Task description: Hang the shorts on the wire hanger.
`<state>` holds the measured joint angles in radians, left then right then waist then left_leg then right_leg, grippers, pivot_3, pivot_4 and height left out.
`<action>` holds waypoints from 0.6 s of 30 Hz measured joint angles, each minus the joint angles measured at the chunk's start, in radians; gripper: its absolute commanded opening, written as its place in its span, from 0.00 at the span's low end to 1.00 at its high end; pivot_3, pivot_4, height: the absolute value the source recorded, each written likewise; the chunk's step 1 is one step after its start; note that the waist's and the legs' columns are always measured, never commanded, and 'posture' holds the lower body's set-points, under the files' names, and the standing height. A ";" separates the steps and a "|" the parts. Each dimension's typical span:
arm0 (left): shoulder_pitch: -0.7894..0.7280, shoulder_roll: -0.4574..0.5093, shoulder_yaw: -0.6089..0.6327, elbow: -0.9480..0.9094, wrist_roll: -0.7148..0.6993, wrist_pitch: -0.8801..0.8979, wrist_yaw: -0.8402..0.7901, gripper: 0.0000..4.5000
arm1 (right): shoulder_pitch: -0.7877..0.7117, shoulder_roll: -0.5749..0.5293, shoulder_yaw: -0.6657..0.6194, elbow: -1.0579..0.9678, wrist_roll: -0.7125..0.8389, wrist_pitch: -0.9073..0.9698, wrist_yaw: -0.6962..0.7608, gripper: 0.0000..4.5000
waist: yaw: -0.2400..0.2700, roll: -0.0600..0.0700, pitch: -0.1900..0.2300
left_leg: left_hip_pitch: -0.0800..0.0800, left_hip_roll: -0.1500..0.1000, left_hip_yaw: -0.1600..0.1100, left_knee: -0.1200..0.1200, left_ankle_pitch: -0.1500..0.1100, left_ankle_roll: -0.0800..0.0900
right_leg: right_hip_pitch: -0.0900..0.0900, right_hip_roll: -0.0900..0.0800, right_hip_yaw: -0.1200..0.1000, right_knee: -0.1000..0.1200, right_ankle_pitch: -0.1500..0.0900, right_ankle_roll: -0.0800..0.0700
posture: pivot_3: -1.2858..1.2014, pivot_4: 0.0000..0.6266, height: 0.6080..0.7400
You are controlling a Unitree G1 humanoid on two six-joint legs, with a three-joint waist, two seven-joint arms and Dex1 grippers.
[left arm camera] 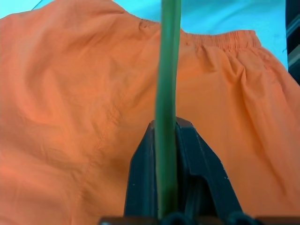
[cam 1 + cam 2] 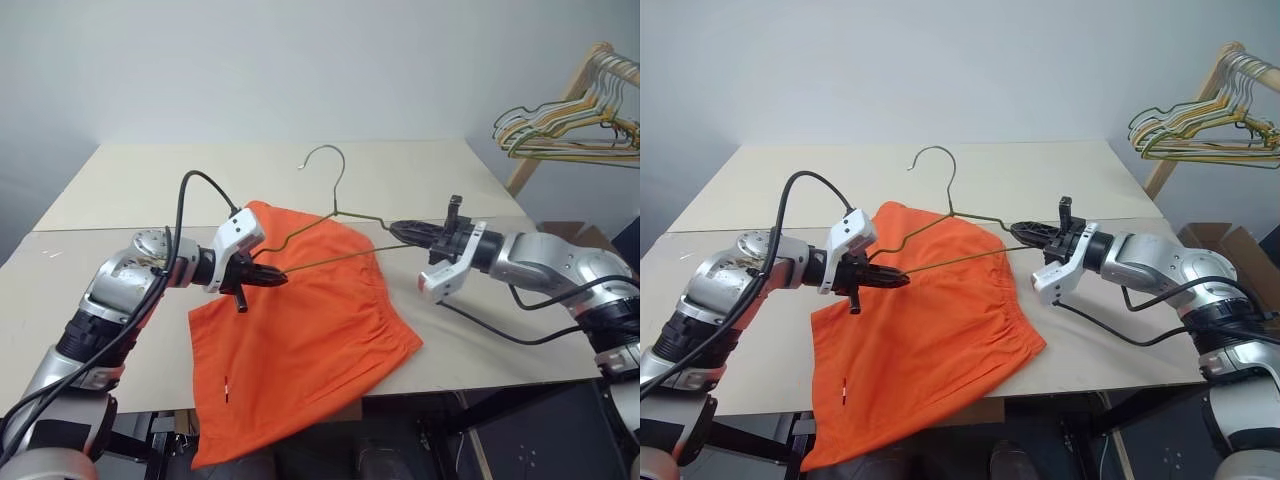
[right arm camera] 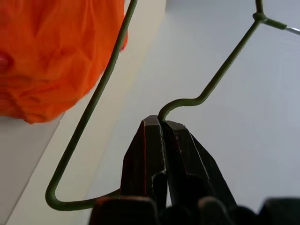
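1. Your left gripper [image 2: 272, 278] is clenched on the wire hanger [image 2: 335, 215]; the left wrist view shows the lower bar pinched between its black fingers [image 1: 140, 183].
2. Your right gripper [image 2: 400, 231] sits at the hanger's opposite shoulder bend. In its wrist view the tips look pressed together with the wire emerging just above them, but you cannot tell whether that grip is firm or loosening.
3. The hanger is held up between the two grippers, hook pointing away from you. The shorts [image 2: 300, 330] lie flat on the table [image 2: 130, 190] directly beneath and just beyond the left gripper, waistband toward the right gripper, one leg drooping over the near table edge.
4. Risk: if the right grip slips, the thin wire could pivot in the left fingers and swing down onto the fabric.
5. Risk: the overhanging leg may drag the shorts off the table once you disturb them.
6. Risk: pulling the grippers apart could bend the wire, since both ends are pinned.
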<state>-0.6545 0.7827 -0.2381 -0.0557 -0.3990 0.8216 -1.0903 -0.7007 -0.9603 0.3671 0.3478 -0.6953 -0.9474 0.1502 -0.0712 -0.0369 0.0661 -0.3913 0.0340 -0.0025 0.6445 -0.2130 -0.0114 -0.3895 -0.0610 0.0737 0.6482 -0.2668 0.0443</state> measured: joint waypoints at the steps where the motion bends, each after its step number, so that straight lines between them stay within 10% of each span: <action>1: 0.001 0.012 0.007 0.002 0.003 0.000 0.000 0.00 | 0.016 -0.020 0.006 -0.009 0.060 -0.025 0.046 0.33 | -0.001 0.000 0.000 | 0.000 0.000 0.000 0.000 0.000 0.000 | 0.000 0.000 0.000 0.000 0.000 0.000 | 0.51 0.01 1.00; 9: 0.058 0.102 0.015 -0.019 0.105 -0.146 -0.013 0.00 | 0.093 -0.105 0.045 -0.192 0.644 0.136 0.488 0.97 | -0.007 0.000 0.000 | 0.002 0.001 0.000 0.000 0.000 0.000 | 0.001 0.000 0.000 0.001 0.000 0.000 | 0.51 0.01 1.00; 18: 0.087 0.113 -0.002 -0.079 0.141 -0.248 -0.080 0.00 | -0.086 -0.088 0.054 -0.410 0.929 1.018 0.948 0.99 | 0.021 0.000 0.000 | 0.001 0.001 0.000 0.002 0.000 0.000 | 0.001 0.000 -0.002 0.001 0.000 0.000 | 0.52 0.02 1.00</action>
<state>-0.5678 0.8954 -0.2403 -0.1345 -0.2583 0.5741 -1.1705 -0.7865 -1.0483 0.4210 -0.0622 0.2337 0.0704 1.0985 -0.0500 -0.0365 0.0658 -0.3907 0.0353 -0.0029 0.6470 -0.2131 -0.0111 -0.3884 -0.0605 0.0718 0.6489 -0.2665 0.0439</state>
